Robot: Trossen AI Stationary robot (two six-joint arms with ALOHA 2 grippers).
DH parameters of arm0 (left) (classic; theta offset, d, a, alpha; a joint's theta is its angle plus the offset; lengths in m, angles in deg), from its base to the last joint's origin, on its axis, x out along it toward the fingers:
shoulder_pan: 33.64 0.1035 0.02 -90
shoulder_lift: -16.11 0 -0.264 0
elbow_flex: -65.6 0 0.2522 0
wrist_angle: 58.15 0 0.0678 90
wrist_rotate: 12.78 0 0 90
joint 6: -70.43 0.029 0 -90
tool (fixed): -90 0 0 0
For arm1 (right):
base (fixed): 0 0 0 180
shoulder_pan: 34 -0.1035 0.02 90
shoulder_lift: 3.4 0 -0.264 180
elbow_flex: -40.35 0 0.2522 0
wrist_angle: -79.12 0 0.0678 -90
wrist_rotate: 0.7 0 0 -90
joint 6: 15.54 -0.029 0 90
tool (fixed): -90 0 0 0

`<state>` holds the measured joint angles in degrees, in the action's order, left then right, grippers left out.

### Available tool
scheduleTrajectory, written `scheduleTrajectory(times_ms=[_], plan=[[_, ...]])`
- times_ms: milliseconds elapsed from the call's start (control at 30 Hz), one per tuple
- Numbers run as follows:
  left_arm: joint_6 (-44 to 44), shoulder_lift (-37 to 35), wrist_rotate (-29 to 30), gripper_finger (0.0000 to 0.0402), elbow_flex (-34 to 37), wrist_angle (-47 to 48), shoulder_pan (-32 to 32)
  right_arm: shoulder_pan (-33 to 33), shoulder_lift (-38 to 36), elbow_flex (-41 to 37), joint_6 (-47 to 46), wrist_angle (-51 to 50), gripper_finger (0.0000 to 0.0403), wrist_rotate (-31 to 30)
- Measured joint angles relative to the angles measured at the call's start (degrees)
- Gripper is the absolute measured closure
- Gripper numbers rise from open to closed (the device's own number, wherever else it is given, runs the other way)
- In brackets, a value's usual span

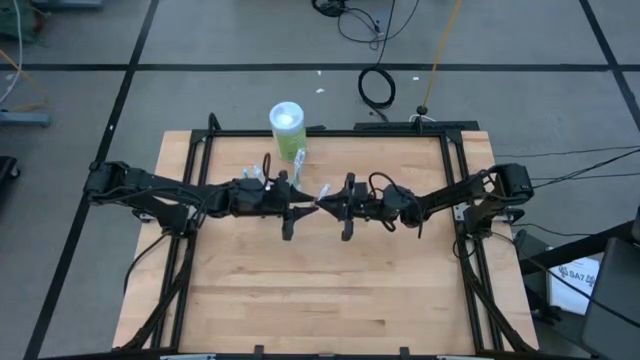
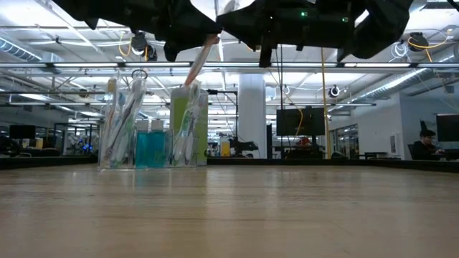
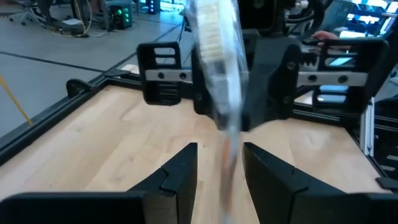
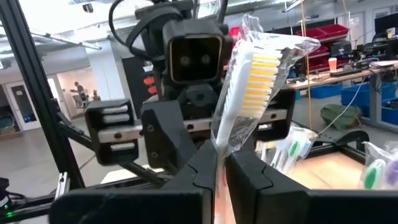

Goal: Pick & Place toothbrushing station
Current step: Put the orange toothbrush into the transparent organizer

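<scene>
Mid-air handover of a wrapped toothbrush (image 4: 258, 87)
Right gripper (image 1: 322, 203) clamped on it; left gripper (image 3: 219, 163) open around it; close left before right releases.

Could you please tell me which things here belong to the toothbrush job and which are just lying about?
Job: wrapped toothbrush, in the right gripper's shut jaws; left gripper, jaws open around its handle; spare toothbrushes; blue tubes; pale green cup.
Lying about: coiled cable on the floor; monitor; seated person.
</scene>
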<state>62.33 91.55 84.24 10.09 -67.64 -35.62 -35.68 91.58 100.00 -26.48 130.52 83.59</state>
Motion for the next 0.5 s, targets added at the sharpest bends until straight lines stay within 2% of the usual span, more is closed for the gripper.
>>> scheduleTrajectory(times_ms=[300, 400, 500], plan=[[0.1, 0.0, 0.0, 0.0276, 0.0, -0.6, 0.1, 0.2, 0.0, 0.4, 0.1, -1.7, 0.039, -0.1], [-0.1, 0.0, 0.0, 0.0307, 0.0, -0.6, 0.1, 0.2, 0.0, 0.4, 0.1, -1.6, 0.039, -0.1], [-0.7, 0.0, -0.1, 0.0357, 0.0, -0.6, 0.1, 0.2, 0.0, 0.4, 0.0, -1.6, 0.039, -0.1]])
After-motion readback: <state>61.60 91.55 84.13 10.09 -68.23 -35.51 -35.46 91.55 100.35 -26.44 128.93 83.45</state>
